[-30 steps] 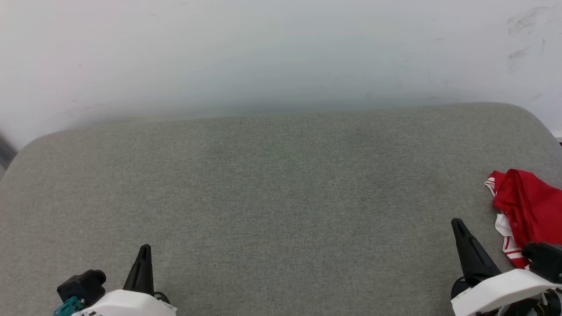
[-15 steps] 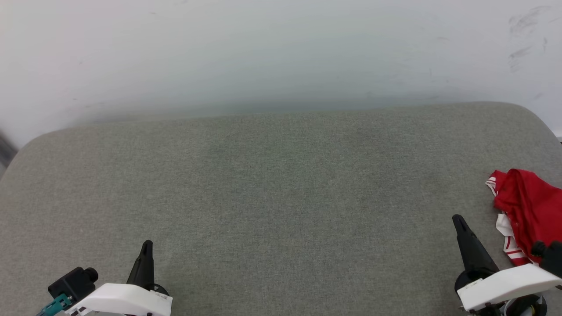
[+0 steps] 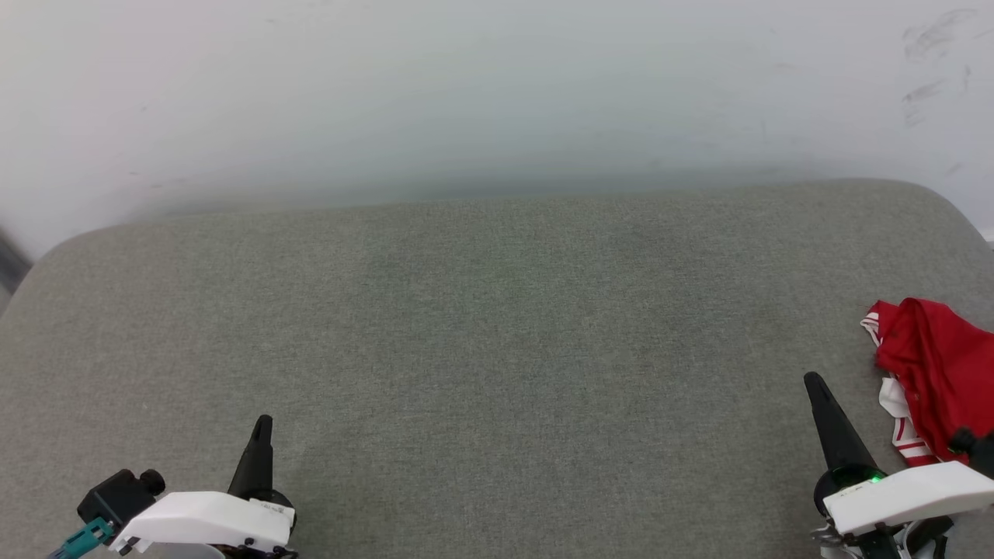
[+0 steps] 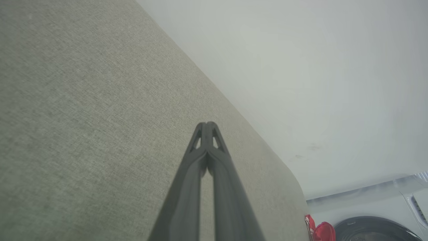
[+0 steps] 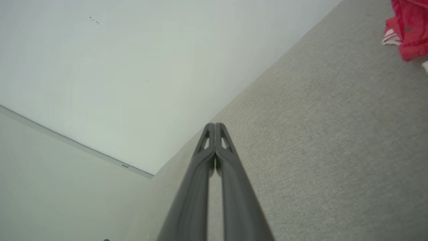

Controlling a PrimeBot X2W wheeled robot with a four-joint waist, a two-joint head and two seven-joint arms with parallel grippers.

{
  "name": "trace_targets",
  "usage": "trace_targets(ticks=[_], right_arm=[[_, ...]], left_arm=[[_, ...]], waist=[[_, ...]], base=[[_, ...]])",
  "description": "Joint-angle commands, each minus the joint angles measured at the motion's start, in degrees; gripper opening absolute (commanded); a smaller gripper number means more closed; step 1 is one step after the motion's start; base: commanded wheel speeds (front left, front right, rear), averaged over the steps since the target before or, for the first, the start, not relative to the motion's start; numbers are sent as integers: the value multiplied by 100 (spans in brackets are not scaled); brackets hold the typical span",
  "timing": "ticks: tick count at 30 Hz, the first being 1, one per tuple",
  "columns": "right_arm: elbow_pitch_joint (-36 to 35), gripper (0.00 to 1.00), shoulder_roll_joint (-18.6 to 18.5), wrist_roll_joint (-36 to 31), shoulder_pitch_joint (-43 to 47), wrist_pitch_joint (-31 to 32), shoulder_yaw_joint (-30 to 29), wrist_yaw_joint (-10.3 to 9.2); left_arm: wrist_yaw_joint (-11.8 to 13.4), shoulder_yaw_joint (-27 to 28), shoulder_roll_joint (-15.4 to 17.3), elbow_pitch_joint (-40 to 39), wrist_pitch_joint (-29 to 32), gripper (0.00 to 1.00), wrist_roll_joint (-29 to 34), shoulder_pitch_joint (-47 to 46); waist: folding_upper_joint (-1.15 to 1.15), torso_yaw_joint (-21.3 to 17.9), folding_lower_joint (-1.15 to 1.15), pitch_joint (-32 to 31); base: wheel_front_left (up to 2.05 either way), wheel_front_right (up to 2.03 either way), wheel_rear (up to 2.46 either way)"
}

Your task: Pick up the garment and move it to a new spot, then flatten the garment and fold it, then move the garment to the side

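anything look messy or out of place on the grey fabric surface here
Yes: the garment lies bunched in a crumpled heap at the right edge of the grey fabric surface, just right of the right gripper, whose jaws are shut on nothing. The wall behind has dark scuff marks at its upper right.

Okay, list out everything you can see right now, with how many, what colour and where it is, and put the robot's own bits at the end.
garment: one, red with white and red-striped trim, crumpled at the right edge of the padded surface, beside the right gripper.
padded surface: one, grey-green fabric with rounded corners, spread across the head view.
wall: one, white, behind the padded surface.
scuff marks: a few, grey, on the wall at its upper right.
appliance: one, white with a dark round front, beyond the surface's corner in the left wrist view.
left gripper: one, dark fingers shut, lower left, holding nothing.
right gripper: one, dark fingers shut, lower right, holding nothing.
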Motion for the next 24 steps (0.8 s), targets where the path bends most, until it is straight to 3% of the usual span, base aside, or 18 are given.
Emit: trace_targets(ticks=[1,24], right_arm=[[0,0,-1,201,-166,20,-26,0],[373,0,15,1653,-372,52,-108,0]], left_arm=[[-44,41,-8,-38,39,0,-173,-165],[-206,214,-137,28,406,0,-1499,-331]], waist=[[0,1,0,2],[0,19,-1,33]], base=[[0,0,0],[0,0,0]])
